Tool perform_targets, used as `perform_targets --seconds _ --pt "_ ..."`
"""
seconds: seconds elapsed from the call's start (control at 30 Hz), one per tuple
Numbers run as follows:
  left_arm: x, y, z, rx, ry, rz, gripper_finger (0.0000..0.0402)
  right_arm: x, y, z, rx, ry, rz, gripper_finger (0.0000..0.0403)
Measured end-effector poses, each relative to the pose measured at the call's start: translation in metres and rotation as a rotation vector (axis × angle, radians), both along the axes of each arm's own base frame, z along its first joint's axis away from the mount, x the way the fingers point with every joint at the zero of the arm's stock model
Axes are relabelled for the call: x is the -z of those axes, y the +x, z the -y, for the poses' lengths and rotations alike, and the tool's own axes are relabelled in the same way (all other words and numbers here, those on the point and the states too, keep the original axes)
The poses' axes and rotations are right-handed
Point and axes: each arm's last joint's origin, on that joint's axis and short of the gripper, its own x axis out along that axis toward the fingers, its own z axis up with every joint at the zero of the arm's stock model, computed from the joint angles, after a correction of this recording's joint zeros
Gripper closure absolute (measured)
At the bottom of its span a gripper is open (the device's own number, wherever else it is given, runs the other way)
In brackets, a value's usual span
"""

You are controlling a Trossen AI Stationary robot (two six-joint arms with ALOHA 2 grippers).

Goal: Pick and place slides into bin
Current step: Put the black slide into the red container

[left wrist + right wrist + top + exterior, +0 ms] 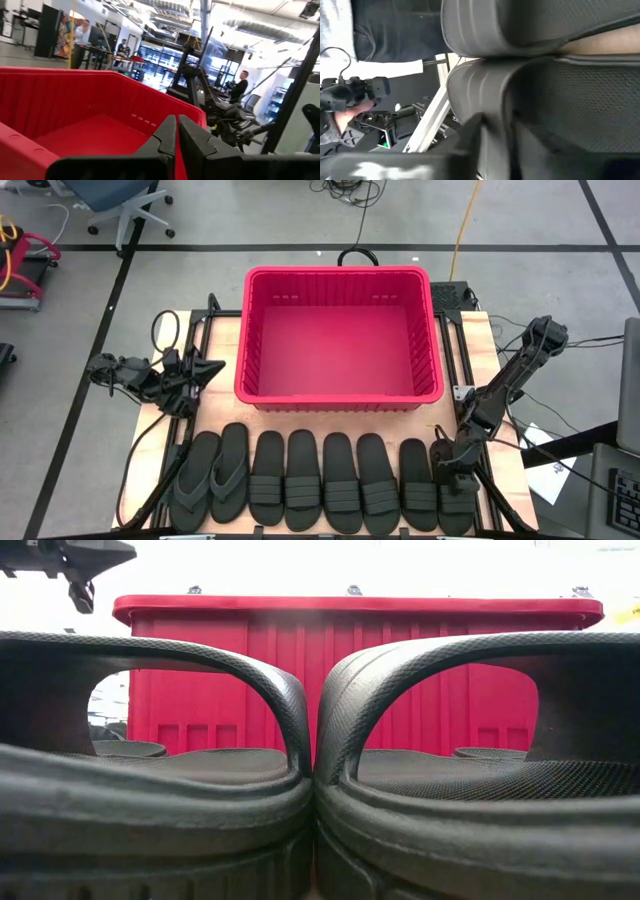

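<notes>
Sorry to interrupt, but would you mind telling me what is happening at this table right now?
The robot is clearing a row of eight black slides into the red bin, which has none in it so far. The right hand is down at the right end of the row, its fingers closing on the outermost slide. The left hand is shut and empty, waiting beside the bin's left wall.
</notes>
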Motion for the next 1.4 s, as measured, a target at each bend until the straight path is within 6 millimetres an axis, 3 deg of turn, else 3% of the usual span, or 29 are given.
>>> perform_targets --seconds 0.1,0.43,0.9,1.2,1.4 --pt "0.000 0.000 0.000 -0.007 -0.001 -0.001 0.0382 -0.002 0.000 0.000 -0.015 0.025 -0.005 0.0389" --pt "0.000 0.000 0.000 0.002 -0.051 0.013 0.0382 -0.016 -0.002 0.001 0.021 0.074 -0.054 0.0398" --pt "0.000 0.000 0.000 0.002 -0.049 0.013 0.0382 -0.052 0.003 -0.005 -0.040 0.057 0.078 0.0401" --pt "0.000 0.000 0.000 0.003 -0.049 0.013 0.0382 -0.093 0.016 0.000 0.001 -0.100 0.297 0.0402" --pt "0.000 0.000 0.000 0.003 -0.048 0.013 0.0382 -0.144 0.028 0.020 0.045 -0.302 0.488 0.0402"
